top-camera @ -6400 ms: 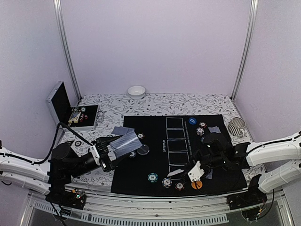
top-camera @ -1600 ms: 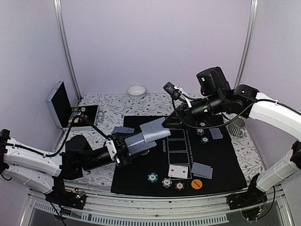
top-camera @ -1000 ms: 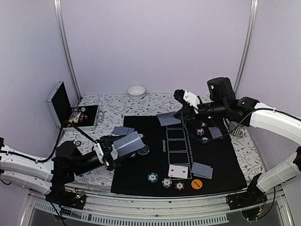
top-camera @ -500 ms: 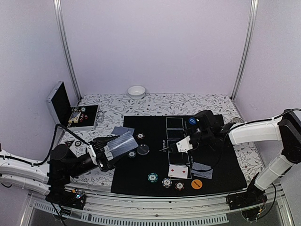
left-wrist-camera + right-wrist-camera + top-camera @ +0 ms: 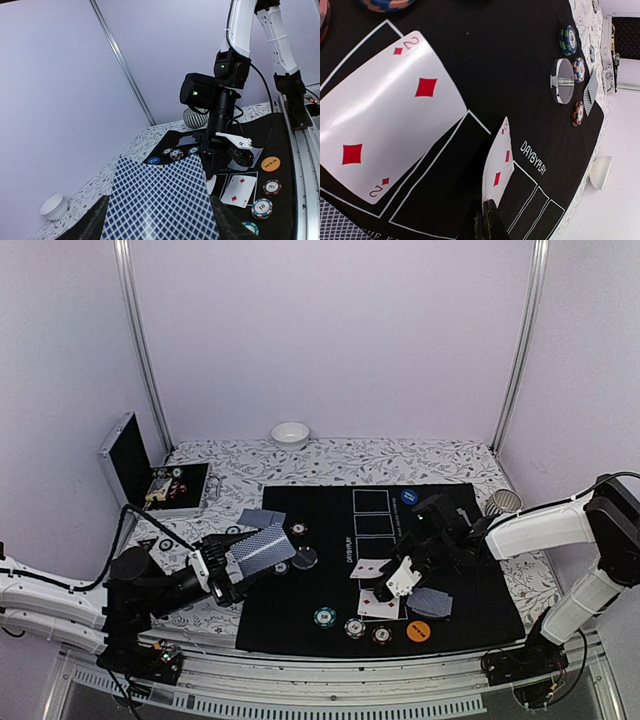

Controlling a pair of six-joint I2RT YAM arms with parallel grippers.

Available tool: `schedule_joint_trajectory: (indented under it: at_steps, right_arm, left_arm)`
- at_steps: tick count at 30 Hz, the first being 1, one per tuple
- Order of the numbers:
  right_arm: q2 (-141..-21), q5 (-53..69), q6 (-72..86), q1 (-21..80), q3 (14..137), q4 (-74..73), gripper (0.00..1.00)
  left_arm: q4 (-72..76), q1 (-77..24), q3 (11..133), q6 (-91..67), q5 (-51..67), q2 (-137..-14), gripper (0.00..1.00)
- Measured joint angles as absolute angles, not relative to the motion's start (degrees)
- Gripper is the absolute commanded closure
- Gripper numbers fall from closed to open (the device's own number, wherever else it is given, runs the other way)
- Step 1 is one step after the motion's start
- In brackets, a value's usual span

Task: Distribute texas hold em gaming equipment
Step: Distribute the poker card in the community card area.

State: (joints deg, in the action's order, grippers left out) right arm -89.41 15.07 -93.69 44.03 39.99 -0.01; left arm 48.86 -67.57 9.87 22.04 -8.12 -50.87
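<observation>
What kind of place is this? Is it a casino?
Probably not: it looks like a robot test booth. Plain walls surround two robot arms, with playing cards and poker chips on a black mat.

Floral-print table (image 5: 450,455) bearing black mat (image 5: 320,508); white bowl (image 5: 290,434) behind mat, open metal case (image 5: 125,455) left, striped mug (image 5: 507,500) right.
</observation>
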Motion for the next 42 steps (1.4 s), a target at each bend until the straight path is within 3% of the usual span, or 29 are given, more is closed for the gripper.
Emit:
schedule_joint_trajectory:
  at_steps: [17, 21, 27, 37, 42]
  right_arm:
    - [-88.1, 10.6, -101.0, 45.7, 36.4, -0.4, 0.96]
    - [-86.4, 9.8, -101.6, 45.7, 35.5, 0.2, 0.82]
    - [-86.2, 7.9, -102.9, 45.7, 35.0, 1.4, 0.52]
    - [-76.4, 3.4, -102.4, 45.7, 32.9, 1.6, 0.28]
    - [-69.2, 3.8, -84.2, 45.6, 37.3, 2.4, 0.17]
  left_arm:
    - [48.8, -67.5, 9.9, 22.1, -8.1, -50.6, 0.39]
    - [48.8, -67.4, 9.9, 22.3, -8.1, -50.6, 0.39]
    - [48.8, -67.4, 9.9, 22.4, -8.1, -50.6, 0.39]
    - [47.5, -67.3, 9.9, 22.4, -8.3, -49.1, 0.39]
    - [46.9, -67.3, 10.0, 22.3, -8.3, -49.1, 0.39]
